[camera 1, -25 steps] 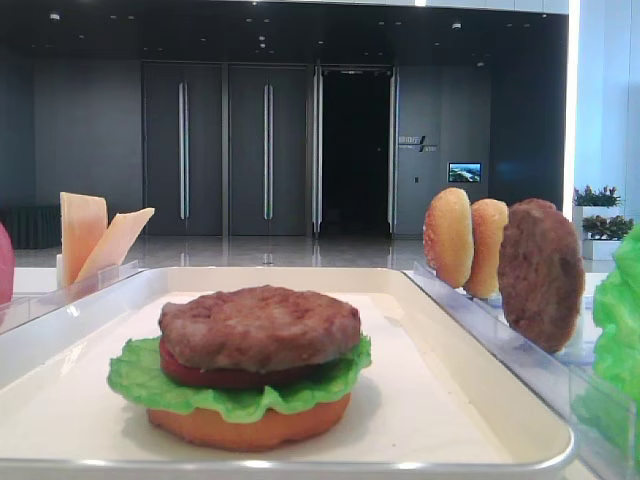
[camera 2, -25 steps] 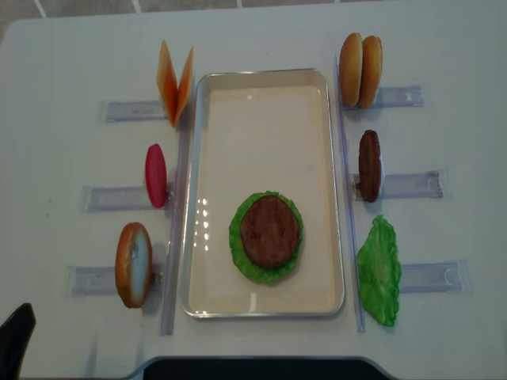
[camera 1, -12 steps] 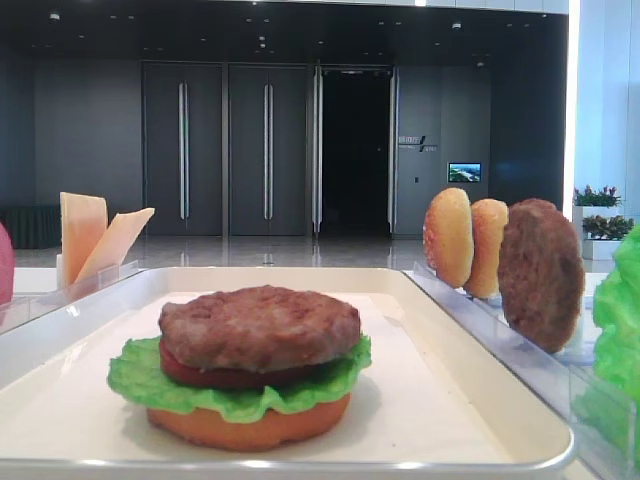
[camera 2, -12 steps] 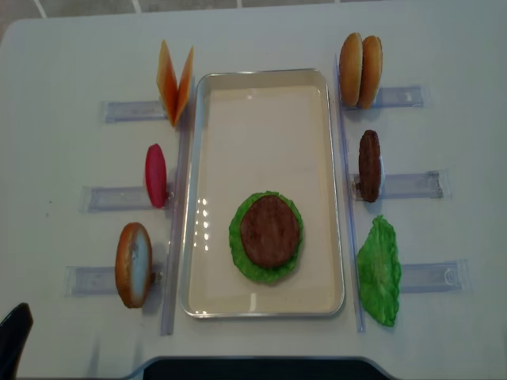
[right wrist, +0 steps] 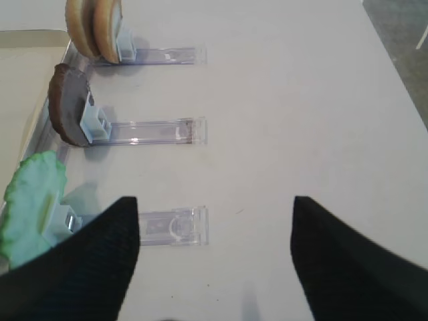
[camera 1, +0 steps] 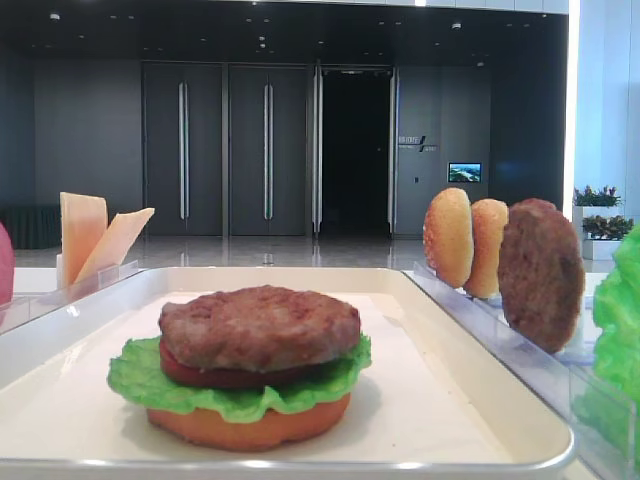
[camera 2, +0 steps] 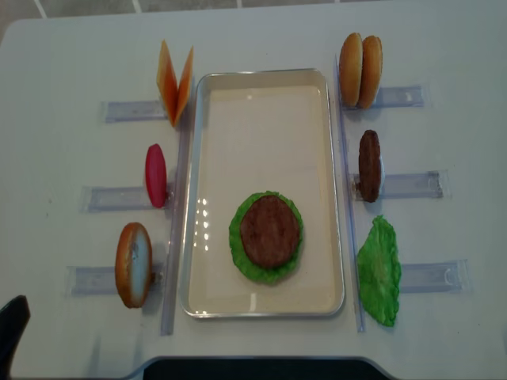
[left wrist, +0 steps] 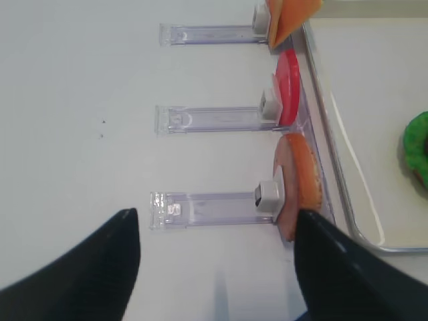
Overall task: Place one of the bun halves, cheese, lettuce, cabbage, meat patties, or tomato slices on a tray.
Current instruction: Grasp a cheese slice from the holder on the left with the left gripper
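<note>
On the tray [camera 2: 204, 142] you've got a patty [camera 2: 269, 230] stacked over lettuce [camera 2: 236, 237], and both claws, left [left wrist: 217, 264] and right [right wrist: 215, 251], hang wide and empty.

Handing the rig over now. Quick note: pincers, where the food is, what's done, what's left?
Left pincer: open, empty, near the racked bun half.
Right pincer: open, empty, by the spare lettuce.
On the tray: bun base, lettuce, tomato, patty stacked.
Racked: cheese, tomato slice, three bun halves, patty.
Left: likely cheese or top bun.
</note>
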Robot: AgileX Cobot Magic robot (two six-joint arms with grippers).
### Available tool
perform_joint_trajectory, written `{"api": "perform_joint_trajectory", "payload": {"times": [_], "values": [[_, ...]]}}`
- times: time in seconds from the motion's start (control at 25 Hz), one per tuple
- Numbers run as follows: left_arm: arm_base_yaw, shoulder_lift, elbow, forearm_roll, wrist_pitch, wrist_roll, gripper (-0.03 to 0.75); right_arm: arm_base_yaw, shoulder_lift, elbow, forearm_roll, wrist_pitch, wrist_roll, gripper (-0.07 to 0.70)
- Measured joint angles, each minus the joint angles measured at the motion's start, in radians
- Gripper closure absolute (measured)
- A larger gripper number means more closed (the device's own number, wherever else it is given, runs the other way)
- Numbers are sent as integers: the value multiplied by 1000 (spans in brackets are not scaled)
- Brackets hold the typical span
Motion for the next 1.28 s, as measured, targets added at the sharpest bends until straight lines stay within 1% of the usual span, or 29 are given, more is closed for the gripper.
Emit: {"api": "perform_joint_trajectory", "payload": {"times": [0.28, 0.4, 0.6, 0.84, 0.96, 1.12, 1.28], "values": [[0, 235, -143, 2, 19, -37, 171, 0, 0, 0, 0, 0, 0, 145], [0, 375, -214, 2, 32, -41, 171, 0, 0, 0, 0, 0, 0, 146], [0, 618, -357, 2, 36, -42, 171, 0, 0, 0, 0, 0, 0, 146], [0, 926, -571, 2, 37, -32, 177, 0, 0, 0, 0, 0, 0, 146], [0, 1082, -698, 4, 41, -10, 179, 0, 0, 0, 0, 0, 0, 146], [0, 1284, -865, 13, 89, -5, 179, 0, 0, 0, 0, -1, 0, 146], [0, 1460, -1027, 13, 101, -4, 179, 0, 0, 0, 0, -1, 0, 146]]}}
